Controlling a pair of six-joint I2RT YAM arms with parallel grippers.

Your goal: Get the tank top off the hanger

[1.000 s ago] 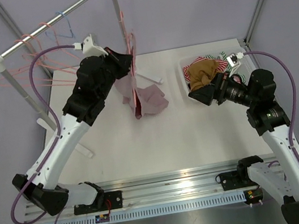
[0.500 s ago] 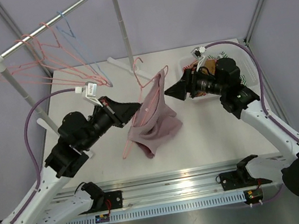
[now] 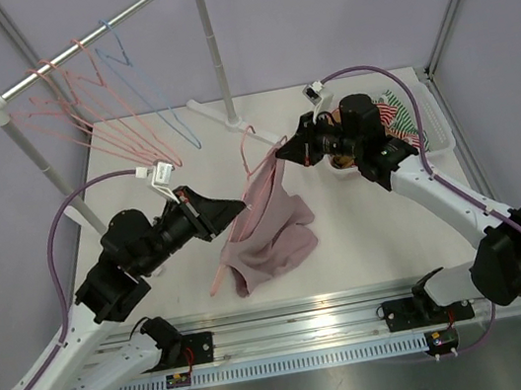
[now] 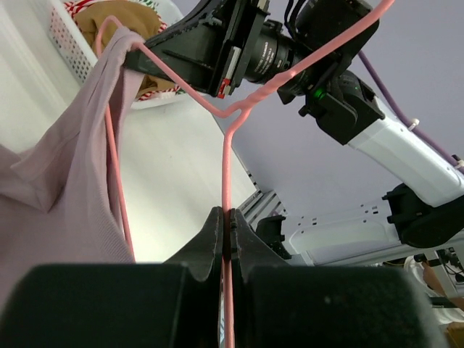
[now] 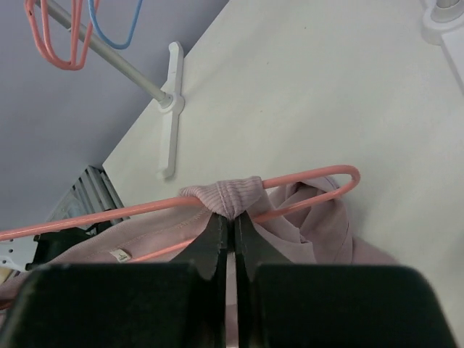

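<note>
At centre frame the left pincer [image 3: 238,205] clamps the hanger [image 4: 225,167] by its wire and the right pincer [image 3: 281,151] nips a strap [image 5: 221,193] of the tank top [image 3: 269,234], whose bulk lies on the bench [image 3: 366,227]; pulling askew could snag the strap on the hanger's bend or wrench the wire loose.

The white surface [image 3: 385,224] is carrying three things. The pink tank top [image 3: 274,245] is lying bunched, with its lower part on the surface near the middle and its upper part rising off it. A white basket [image 3: 433,129] is sitting at the far right corner, holding striped cloth [image 3: 393,111]. The clothes rack's white foot [image 3: 208,110] is resting flat at the far edge, left of the basket and well apart from it.
</note>
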